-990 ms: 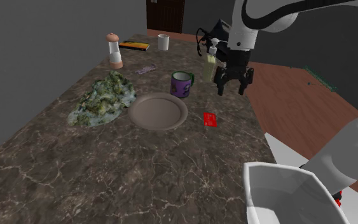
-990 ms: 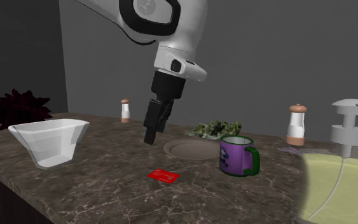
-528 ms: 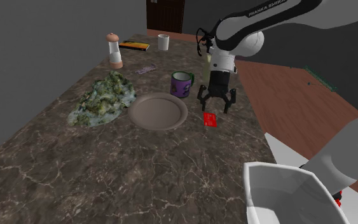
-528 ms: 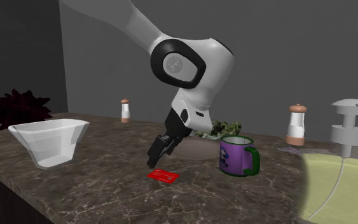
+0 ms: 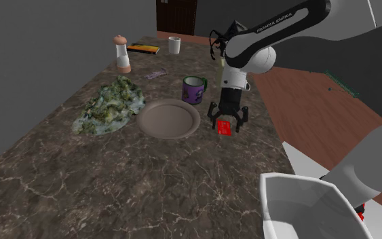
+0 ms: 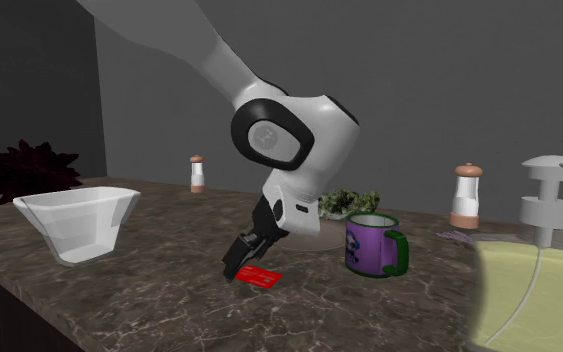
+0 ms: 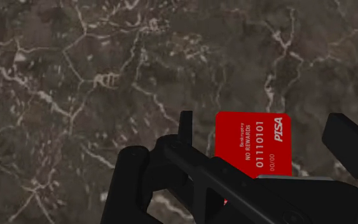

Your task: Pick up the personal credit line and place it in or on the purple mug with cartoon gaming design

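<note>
In the shoulder view, the gripper (image 5: 228, 121) is seen lowered to the dark marbled counter (image 5: 115, 176), its fingers spread wide on either side of the red card (image 5: 225, 130); the card lies flat on the counter, just beside the round plate (image 5: 169, 118) on the view's right; the purple mug (image 5: 193, 89) stands upright a little beyond the card, apart from it; a heap of green leaves (image 5: 111, 105) is seen to the plate's left, and a pepper grinder (image 5: 121, 54) and a white cup (image 5: 174, 45) stand farther back; a white container (image 5: 311, 207) sits at the lower right.

In the second exterior view, the gripper (image 6: 241, 268) is tilted down to the counter at the card's (image 6: 260, 276) left edge; the mug (image 6: 371, 244), with its green handle turned to the view's right, stands to the right of the card and apart from it; the white container (image 6: 74, 222) is seen well to the left; a soap pump (image 6: 549, 200) rises at the right edge.

In the wrist view, the card (image 7: 254, 143) is shown lying between the two black fingers (image 7: 185, 127) of the gripper (image 7: 262, 130); a strip of bare counter is seen on each side of it, so the card is not clasped; white print reading "NO REWARDS" and "01110101" is carried on its red face.
</note>
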You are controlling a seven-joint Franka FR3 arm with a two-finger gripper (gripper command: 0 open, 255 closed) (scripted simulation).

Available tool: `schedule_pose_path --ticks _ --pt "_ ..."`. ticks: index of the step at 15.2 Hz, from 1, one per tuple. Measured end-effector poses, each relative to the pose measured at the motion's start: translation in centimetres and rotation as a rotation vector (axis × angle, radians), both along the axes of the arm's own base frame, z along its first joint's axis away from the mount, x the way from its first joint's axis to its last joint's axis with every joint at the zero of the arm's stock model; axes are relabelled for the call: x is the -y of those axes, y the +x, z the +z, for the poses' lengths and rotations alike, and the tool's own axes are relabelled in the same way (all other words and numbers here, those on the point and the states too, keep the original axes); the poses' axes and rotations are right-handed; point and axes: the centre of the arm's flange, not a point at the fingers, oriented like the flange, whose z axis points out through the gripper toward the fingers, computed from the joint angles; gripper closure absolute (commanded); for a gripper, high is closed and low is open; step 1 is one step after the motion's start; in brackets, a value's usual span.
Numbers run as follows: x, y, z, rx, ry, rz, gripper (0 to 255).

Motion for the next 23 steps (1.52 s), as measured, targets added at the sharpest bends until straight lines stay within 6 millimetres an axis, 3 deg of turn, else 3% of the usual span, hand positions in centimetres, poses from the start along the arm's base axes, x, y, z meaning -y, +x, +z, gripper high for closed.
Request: schedule_pose_path --ticks 7,8,18,23 --pt "-0.3 -0.3 -0.6 0.000 0.000 0.000 0" --pt "-0.3 -0.3 -0.6 0.000 0.000 0.000 255" --pt "0.1 -0.2 -0.2 -0.006 0.002 0.000 255" --pt "-0.3 -0.2 1.5 0.000 0.000 -0.001 255"
